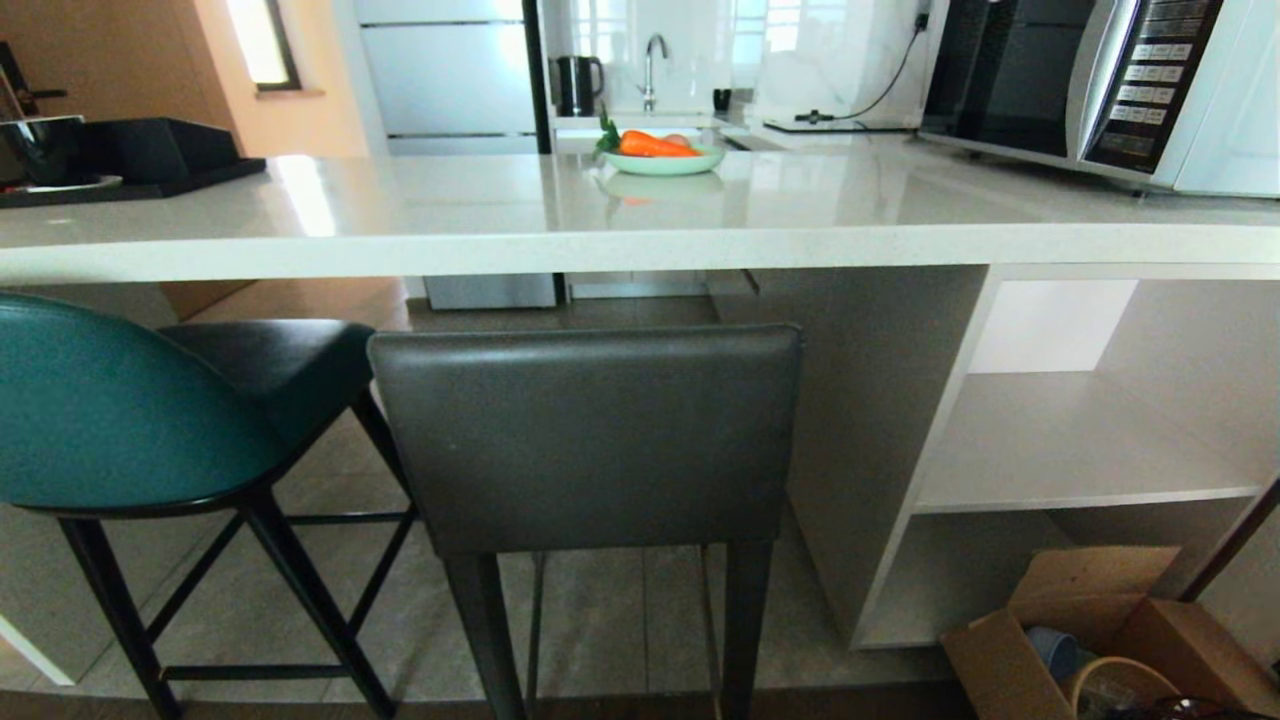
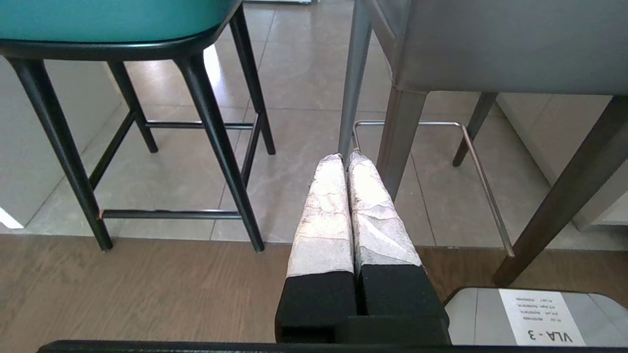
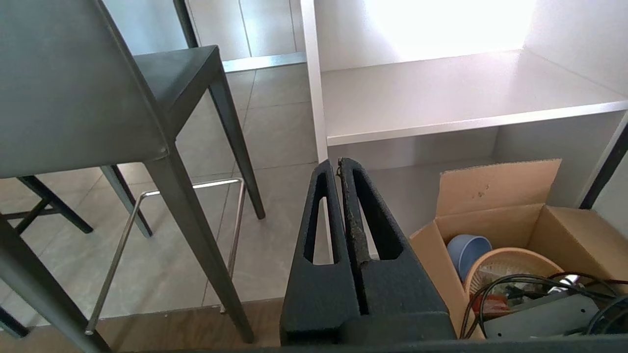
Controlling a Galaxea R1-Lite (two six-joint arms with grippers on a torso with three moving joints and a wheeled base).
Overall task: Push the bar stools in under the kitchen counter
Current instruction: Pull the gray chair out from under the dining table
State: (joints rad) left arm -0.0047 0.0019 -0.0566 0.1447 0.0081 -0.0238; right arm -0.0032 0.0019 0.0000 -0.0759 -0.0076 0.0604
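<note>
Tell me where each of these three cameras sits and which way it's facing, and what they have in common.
Head view: high on the robot, looking forward and down at the kitchen counter, teal stool and grey stool; no arm shows.
Left wrist view: low behind the shut left gripper, facing both stools' legs.
Right wrist view: low behind the shut right gripper, facing the shelf cubbies and cardboard box.
Shared: the grey stool appears in all three views; the box in head and right wrist views.
</note>
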